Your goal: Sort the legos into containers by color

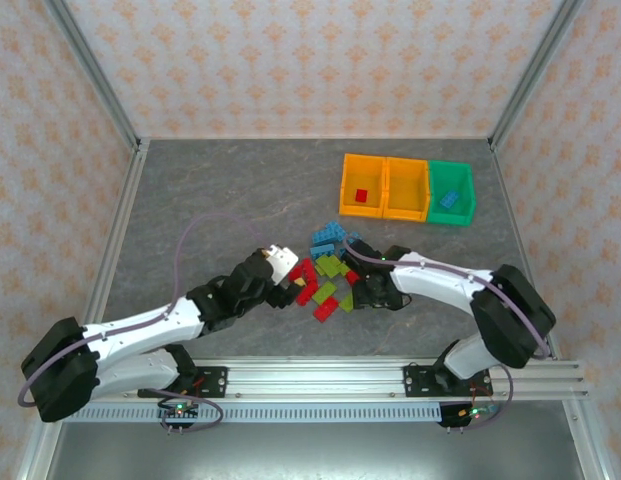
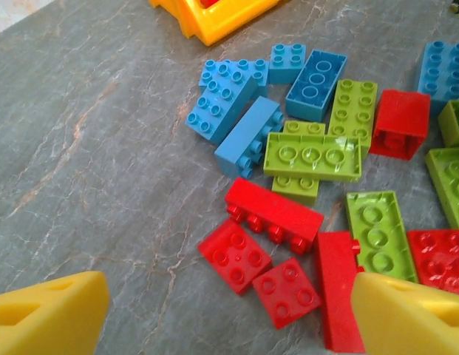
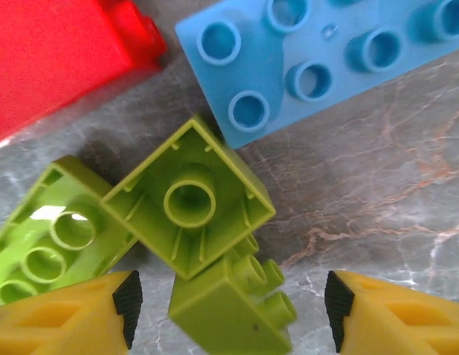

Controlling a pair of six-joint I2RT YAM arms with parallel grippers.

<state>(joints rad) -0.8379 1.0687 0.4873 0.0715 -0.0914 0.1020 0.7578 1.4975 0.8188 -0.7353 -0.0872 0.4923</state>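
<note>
Grey table (image 1: pixel 210 200): left jaws wide open, empty; right jaws open astride a lime brick (image 3: pixel 228 314).

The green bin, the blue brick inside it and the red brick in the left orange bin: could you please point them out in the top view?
green bin (image 1: pixel 452 217): top view, near wall.
blue brick (image 1: pixel 449 198): top view, upper face.
red brick (image 1: pixel 361 196): top view, upper face.
</note>
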